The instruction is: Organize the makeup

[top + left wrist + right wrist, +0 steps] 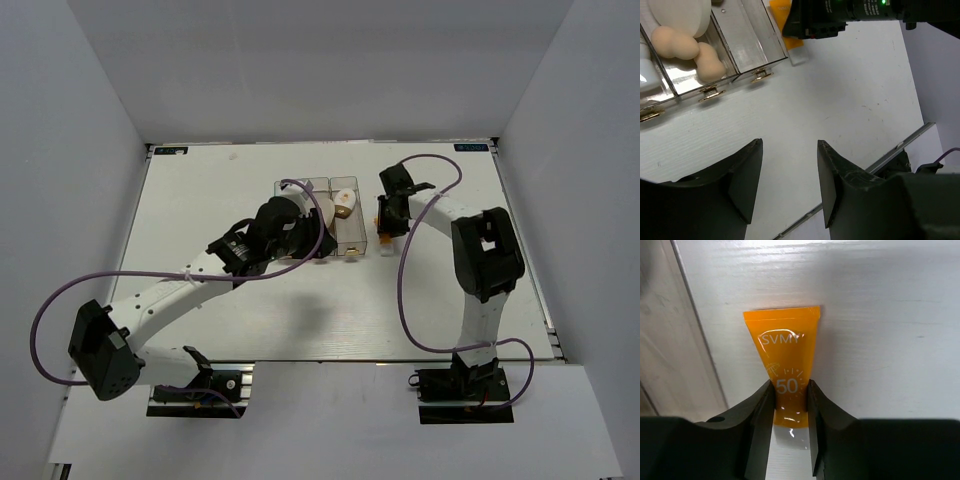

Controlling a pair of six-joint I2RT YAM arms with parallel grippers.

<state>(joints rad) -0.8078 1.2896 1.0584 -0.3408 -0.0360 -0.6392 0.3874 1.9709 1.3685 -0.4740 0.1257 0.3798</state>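
From above, the right gripper (386, 228) hangs low just right of the tray (345, 182), probably because one loose piece lies there outside every compartment. The left wrist view shows the left gripper (789, 170) spread and empty in front of the tray, well clear of the sponges (676, 42) inside it. In the right wrist view, the right gripper's fingers (762, 410) pinch the orange tube (785, 345), which lies flat on the table (880, 315) beside the tray, seemingly ready to lift it in.

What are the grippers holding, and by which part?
The right gripper pinches the orange tube across its narrow end. The left gripper is open and holds nothing.
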